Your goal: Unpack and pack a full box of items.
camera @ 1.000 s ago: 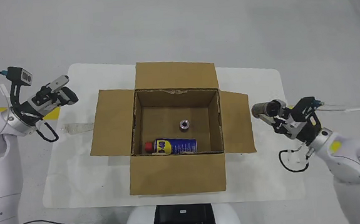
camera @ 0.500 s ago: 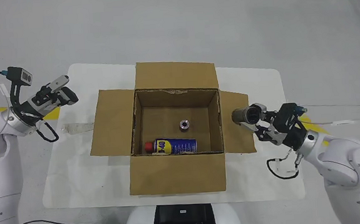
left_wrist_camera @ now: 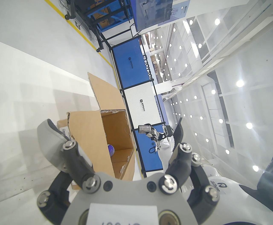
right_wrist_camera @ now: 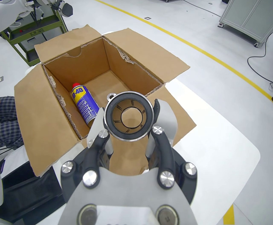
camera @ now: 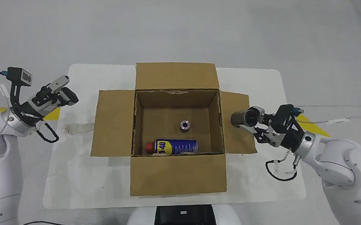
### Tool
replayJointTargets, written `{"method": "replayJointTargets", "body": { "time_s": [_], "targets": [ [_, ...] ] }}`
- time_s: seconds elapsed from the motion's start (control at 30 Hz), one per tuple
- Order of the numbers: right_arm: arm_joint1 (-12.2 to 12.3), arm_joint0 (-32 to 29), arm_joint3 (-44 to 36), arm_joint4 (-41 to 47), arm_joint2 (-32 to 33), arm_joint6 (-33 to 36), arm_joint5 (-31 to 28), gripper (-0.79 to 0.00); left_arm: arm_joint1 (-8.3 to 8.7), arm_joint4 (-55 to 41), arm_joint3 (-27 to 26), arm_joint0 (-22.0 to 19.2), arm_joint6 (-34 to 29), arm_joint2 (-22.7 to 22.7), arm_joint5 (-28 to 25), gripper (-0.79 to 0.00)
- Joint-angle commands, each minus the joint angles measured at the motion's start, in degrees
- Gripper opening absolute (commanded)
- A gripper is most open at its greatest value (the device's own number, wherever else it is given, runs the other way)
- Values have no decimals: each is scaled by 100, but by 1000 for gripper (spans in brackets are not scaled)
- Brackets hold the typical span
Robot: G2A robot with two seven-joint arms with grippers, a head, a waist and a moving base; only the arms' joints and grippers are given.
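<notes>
- Left gripper (camera: 59,91): fingers apart, empty, hovering over the desk's (camera: 260,82) left edge, well apart from the box (camera: 178,169). Nothing steadies the box.
- Box: mid-desk, all four flaps folded out. A spray can (camera: 171,146) lies along the near wall, and a small metal part (camera: 184,124) sits mid-floor.
- Right gripper (camera: 254,120): clamped on a metal sleeve (right_wrist_camera: 128,116), held above the box's right flap and outside the cavity.
- Step, my guess: the sleeve goes into the box.
- Risk: two fingers on a smooth round body, so the sleeve could twist or slip out.
- Risk: coming in low clips the right flap or wall and shoves the loose box.
- Risk: a high release lets the sleeve hit the can or the small part, or roll.
</notes>
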Motion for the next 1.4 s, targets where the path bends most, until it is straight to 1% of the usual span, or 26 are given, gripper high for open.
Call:
{"method": "replayJointTargets", "body": {
  "time_s": [0.0,0.63,0.73,0.8,0.87,1.07,1.2,1.37],
  "targets": [
    [0,0,0,-1,0,0,-1,-785,0,0,0,0,0,0,0,0],
    [0,0,0,-1,0,0,-1,-785,0,0,0,0,0,0,0,0],
    [-1,53,-94,-123,-119,18,-3,-785,0,0,0,0,0,0,0,0],
    [1,184,-98,-197,-232,78,-74,-785,0,0,0,0,0,0,0,0],
    [-10,331,-63,-73,-349,-81,-162,-785,0,0,0,0,0,0,0,0],
    [-30,893,-105,-162,-820,84,-282,-785,0,0,0,0,0,0,0,0],
    [-81,1422,85,-77,-1330,170,-315,-785,0,0,0,0,0,0,0,0],
    [-185,2201,308,-4,-2130,459,-331,-785,0,0,0,0,0,0,0,0]
  ]
}}
